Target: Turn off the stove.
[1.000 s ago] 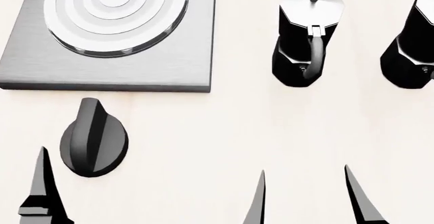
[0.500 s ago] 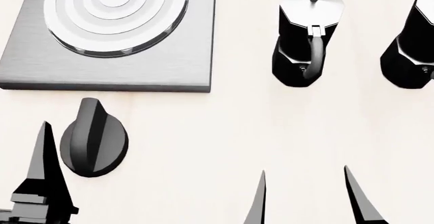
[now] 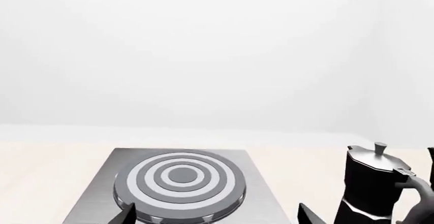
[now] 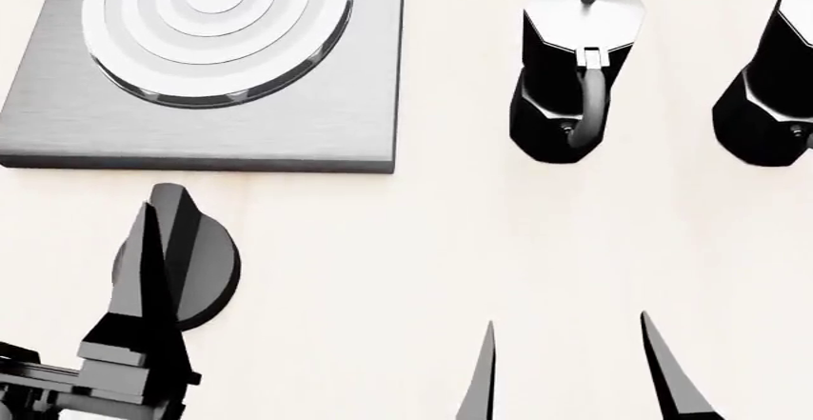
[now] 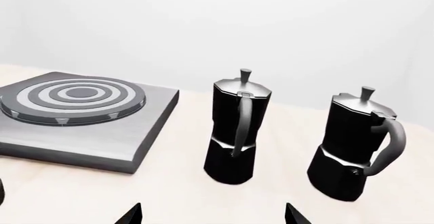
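No readable text, label, brand, number or sign anywhere. Stove (image 4: pixel 254 125) plate plain brushed metal, knob (image 4: pixel 204 258) unmarked black, both moka pots (image 5: pixel 234 132) bare of lettering, worktop (image 4: pixel 508 249) blank.

The left gripper (image 4: pixel 143 249) moves forward and to the right across the desk (image 4: pixel 420 249), from the near left corner of the head view up over the knob (image 4: pixel 204 263). Its one visible finger (image 4: pixel 150 277) now overlaps the knob's left half, where a second ago it stood clear to the knob's left. More of the gripper's body shows at the near edge.
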Robot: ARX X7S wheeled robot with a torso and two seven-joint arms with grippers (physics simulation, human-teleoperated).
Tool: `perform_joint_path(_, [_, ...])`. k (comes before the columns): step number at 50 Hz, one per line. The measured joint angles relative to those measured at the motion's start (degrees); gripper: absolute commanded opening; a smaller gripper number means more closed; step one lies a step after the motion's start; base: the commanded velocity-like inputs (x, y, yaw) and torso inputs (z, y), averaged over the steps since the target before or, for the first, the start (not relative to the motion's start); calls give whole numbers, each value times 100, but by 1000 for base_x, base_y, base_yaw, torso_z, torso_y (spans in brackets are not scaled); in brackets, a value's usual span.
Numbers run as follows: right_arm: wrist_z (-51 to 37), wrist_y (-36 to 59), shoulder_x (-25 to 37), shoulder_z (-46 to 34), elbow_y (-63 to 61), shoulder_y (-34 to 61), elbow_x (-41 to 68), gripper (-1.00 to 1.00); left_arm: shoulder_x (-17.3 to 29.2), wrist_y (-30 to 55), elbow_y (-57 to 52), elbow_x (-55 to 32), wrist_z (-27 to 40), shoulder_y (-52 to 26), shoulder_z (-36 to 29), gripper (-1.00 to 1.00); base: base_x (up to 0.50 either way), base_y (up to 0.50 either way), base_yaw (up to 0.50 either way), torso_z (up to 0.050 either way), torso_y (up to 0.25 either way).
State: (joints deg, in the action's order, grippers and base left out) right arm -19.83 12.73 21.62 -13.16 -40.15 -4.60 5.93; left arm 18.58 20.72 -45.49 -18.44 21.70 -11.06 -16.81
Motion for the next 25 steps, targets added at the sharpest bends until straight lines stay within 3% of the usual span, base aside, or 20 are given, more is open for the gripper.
perform_joint_path(25, [-20, -30, 37, -47, 40, 9, 38, 100, -180, -510, 1340, 454, -94, -400, -403, 100, 0, 0, 0, 0, 0])
